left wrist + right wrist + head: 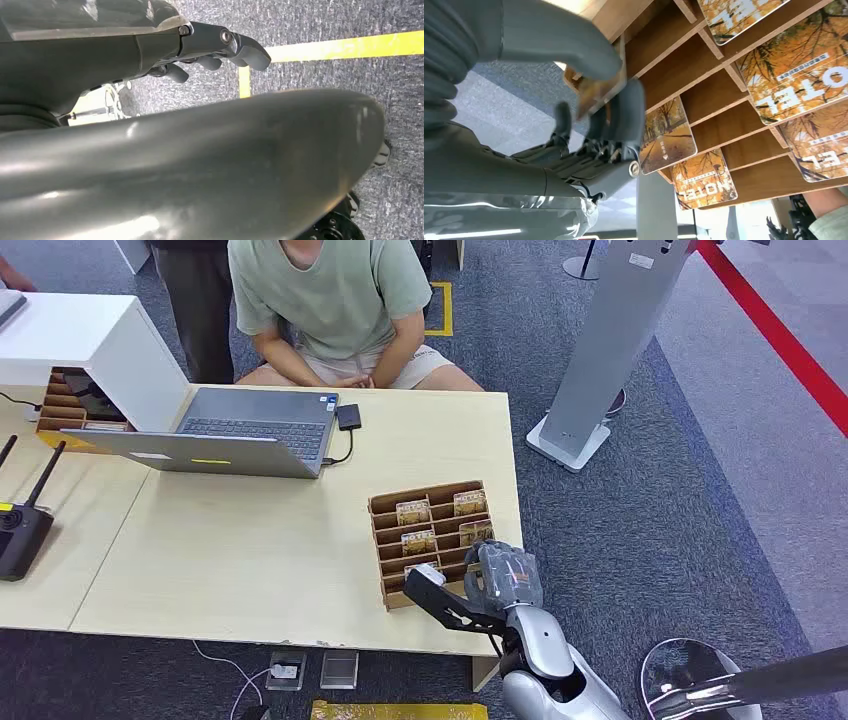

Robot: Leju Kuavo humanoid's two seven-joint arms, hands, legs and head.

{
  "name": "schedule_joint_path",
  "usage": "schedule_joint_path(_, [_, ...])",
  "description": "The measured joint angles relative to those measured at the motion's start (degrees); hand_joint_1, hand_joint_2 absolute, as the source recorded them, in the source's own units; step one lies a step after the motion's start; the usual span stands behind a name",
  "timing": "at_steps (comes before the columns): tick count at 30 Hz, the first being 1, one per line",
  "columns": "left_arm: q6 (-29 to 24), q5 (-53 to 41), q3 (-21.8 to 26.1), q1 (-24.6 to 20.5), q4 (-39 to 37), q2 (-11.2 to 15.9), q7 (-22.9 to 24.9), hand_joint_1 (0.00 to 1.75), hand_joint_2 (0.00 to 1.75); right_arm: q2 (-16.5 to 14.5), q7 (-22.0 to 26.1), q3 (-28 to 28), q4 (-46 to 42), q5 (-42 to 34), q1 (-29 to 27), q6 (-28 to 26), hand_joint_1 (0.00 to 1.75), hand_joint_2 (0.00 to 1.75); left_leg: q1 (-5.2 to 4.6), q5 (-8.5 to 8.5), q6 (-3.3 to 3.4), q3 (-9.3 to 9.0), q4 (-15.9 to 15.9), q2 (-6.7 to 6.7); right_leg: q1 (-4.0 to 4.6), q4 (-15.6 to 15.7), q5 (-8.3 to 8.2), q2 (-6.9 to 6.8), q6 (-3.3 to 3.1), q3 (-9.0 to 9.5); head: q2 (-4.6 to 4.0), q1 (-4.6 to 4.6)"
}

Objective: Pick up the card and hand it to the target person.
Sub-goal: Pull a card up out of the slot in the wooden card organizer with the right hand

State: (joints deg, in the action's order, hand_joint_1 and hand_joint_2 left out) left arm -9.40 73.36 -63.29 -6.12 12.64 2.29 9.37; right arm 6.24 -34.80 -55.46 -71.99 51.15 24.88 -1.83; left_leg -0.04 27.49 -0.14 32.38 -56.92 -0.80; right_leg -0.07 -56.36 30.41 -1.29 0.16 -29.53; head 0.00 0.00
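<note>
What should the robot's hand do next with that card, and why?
Probably lift the card straight up and out of the wooden card rack. In the right wrist view the right hand pinches it between its thumb and fingers, and it sits close against a shelf edge. The person sits across the table, so the card must come free before any handover.

Card rack [432, 540] right of laptop [225, 432]
</note>
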Motion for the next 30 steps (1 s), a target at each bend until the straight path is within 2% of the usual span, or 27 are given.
schedule_joint_path(3, [-0.01,0.04,0.02,0.00,0.01,0.00,0.03,0.00,0.00,-0.08,0.03,-0.06,0.06,0.00,0.02,-0.01,1.39,1.75,0.00,0.00,0.00,0.00,0.00,-0.01,0.00,0.00,0.00,0.00,0.00,0.00,0.00,0.00])
schedule_joint_path(12, [-0.96,-0.18,-0.78,-0.09,0.31,0.21,-0.61,0.00,0.00,-0.37,0.55,-0.68,0.78,-0.42,0.48,-0.62,1.66,1.75,0.00,-0.02,-0.01,-0.04,0.04,0.00,0.00,0.03,-0.02,0.03,0.00,0.03,0.00,0.00])
schedule_joint_path(23, [-1.63,0.82,-0.27,-0.03,0.43,0.22,-0.98,0.00,0.00,-0.41,1.66,-1.17,0.86,-0.04,1.01,-2.26,1.66,1.75,0.00,0.00,0.00,0.01,-0.01,-0.01,0.00,-0.01,0.00,0.01,0.00,-0.01,0.00,0.00])
schedule_joint_path(30, [-1.30,1.19,-0.58,-0.07,0.37,0.14,-1.18,0.00,0.00,0.99,4.71,0.43,-4.18,2.70,1.43,-8.01,1.66,1.75,-0.01,0.00,0.01,0.06,-0.04,0.00,-0.01,-0.05,0.01,-0.01,0.00,-0.06,0.00,0.00])
